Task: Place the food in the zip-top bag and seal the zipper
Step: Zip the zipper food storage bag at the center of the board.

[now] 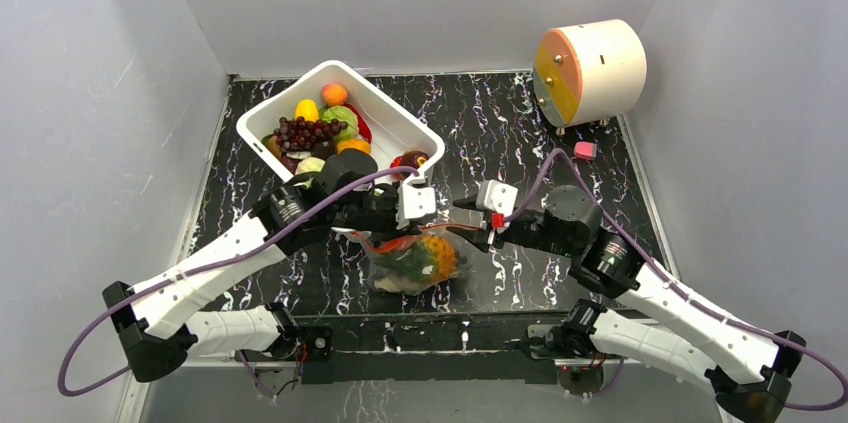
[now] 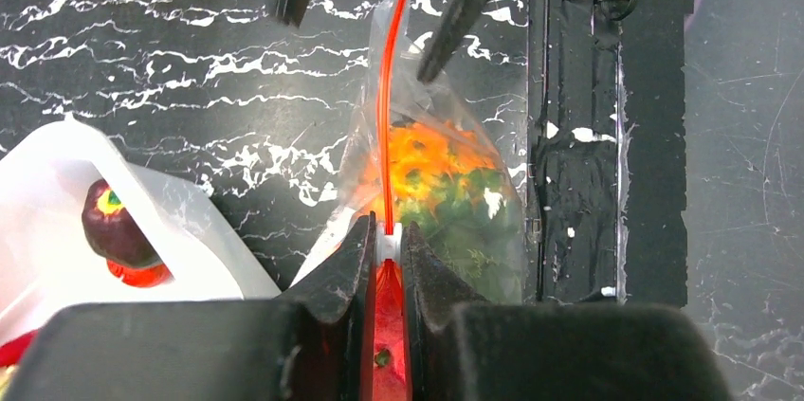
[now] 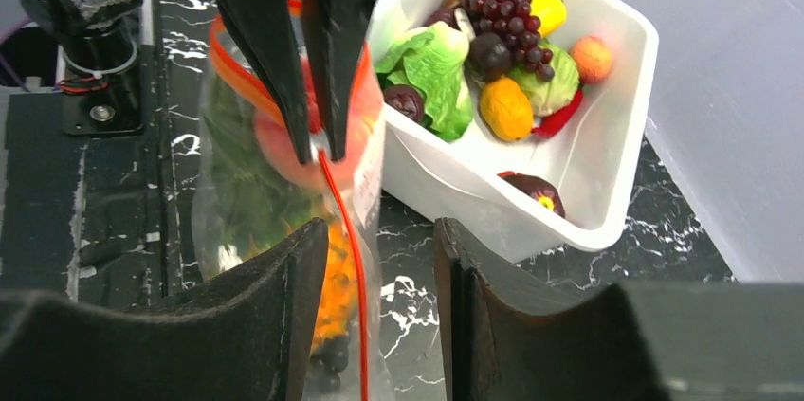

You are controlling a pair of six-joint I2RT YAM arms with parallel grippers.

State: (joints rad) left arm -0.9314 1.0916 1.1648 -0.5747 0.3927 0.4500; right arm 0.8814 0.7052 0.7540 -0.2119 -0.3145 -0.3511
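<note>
Sealing seems in hand: the left pincer (image 2: 387,232) clamps the zipper (image 2: 383,117) of the zip-top bag (image 1: 415,261) at the near middle of the table (image 1: 520,133), and the right pincer (image 3: 379,242), half wide around it, should pinch next.

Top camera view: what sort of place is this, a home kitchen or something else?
Most likely a robot test booth, not a kitchen. Plain grey walls box in a small marbled table, two robot arms are bolted at its near edge, and a white tub holds toy food.
</note>
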